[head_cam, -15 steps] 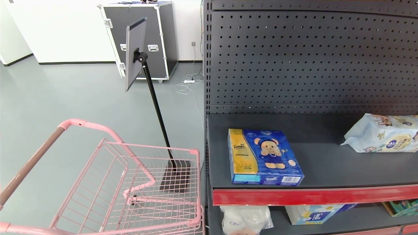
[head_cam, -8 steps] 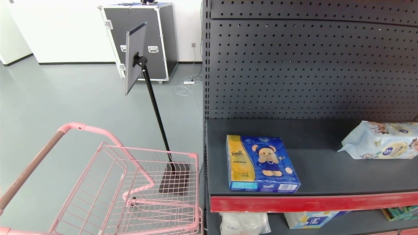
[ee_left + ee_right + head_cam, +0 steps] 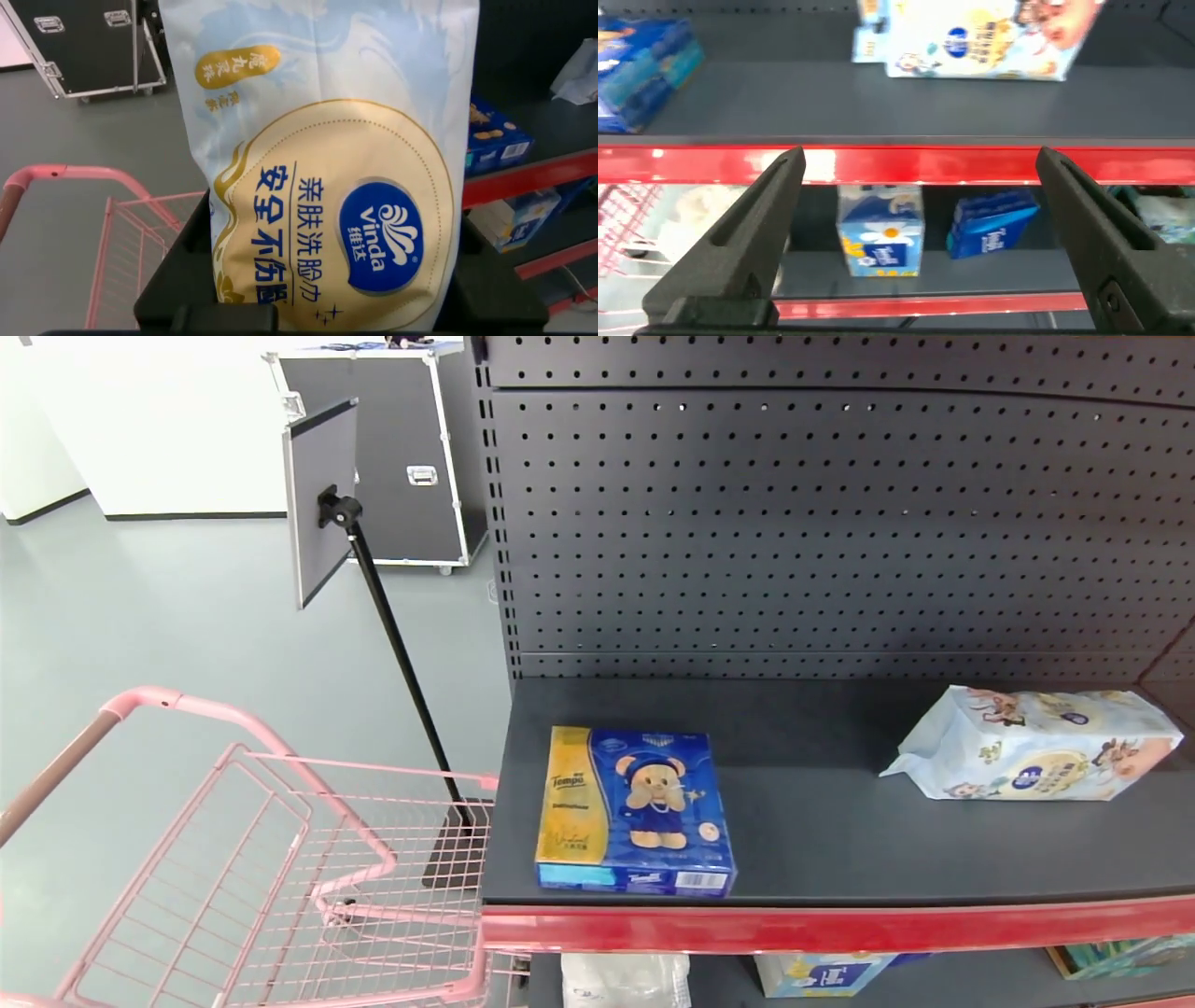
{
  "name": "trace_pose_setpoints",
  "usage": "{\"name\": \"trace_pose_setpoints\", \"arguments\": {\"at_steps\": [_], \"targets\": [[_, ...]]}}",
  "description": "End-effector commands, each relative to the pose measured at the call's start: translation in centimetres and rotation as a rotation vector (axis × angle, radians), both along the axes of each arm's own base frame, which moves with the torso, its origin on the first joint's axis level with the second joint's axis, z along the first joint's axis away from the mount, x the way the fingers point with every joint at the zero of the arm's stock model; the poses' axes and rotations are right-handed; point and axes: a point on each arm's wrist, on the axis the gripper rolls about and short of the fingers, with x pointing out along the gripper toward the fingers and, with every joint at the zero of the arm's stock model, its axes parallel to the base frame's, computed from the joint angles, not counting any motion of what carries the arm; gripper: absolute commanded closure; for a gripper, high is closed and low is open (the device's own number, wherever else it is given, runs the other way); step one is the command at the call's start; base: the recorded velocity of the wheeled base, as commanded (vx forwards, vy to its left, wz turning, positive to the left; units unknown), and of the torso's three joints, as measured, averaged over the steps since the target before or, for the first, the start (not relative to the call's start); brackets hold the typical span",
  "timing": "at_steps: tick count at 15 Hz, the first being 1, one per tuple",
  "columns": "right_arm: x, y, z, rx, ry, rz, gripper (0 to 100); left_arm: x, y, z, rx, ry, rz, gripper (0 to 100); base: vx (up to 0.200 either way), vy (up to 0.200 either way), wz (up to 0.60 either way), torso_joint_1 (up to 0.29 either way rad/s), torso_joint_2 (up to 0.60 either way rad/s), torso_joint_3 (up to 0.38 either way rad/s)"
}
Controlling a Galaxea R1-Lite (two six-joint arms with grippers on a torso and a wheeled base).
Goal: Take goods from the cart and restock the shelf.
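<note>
White pack (image 3: 336, 140), gold circle & blue oval badge on front, stands upright in left gripper (image 3: 336, 289). Dark fingers (image 3: 177, 271) press on its lower sides, one each side, pinching it. Pack is held up in front of pink cart (image 3: 42, 175) & shelf (image 3: 556, 119), both further off behind it, cart to one side and shelf to the other.

Right gripper (image 3: 920, 243) faces shelf front, approx level w/ red strip (image 3: 915, 163) along the board's edge. Its fingers (image 3: 738, 252) are spread wide, nothing btwn them. Thru the gap: lower shelf w/ white-blue box (image 3: 882, 233) & blue packet (image 3: 994, 224) side by side, just apart.

Head view: cart sits at robot's left, its front rim just beside shelf's left end. Shelf board is dark grey w/ pegboard back (image 3: 822, 523). Blue bear box (image 3: 635, 812) lies flat near front edge, on left part of board. Pale-blue printed pack (image 3: 1036, 756) lies on its side at right, further back, well apart from bear box. More goods under the strip on lower shelf, mostly hidden. Beyond cart: black stand (image 3: 392, 644) w/ grey panel on top, base on floor by shelf end. Black flight case (image 3: 411, 448) stands by far wall.
</note>
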Motion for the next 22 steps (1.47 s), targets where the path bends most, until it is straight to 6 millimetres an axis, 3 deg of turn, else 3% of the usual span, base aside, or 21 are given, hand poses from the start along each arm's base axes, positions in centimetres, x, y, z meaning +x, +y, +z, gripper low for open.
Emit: {"name": "trace_pose_setpoints", "arguments": {"at_steps": [1, 22], "targets": [[0.0, 0.0, 0.0, -0.001, 0.0, 0.0, 0, -0.1, 0.0, 0.1, -0.001, -0.005, 0.0, 100, 0.0, -0.2, 0.0, 0.007, 0.0, -0.002], [0.0, 0.0, 0.0, 0.002, 0.001, -0.001, 0, 1.5, -0.3, 0.3, 0.02, 0.07, -0.012, 100, 0.0, -0.2, 0.0, 0.002, 0.0, 0.002]]}}
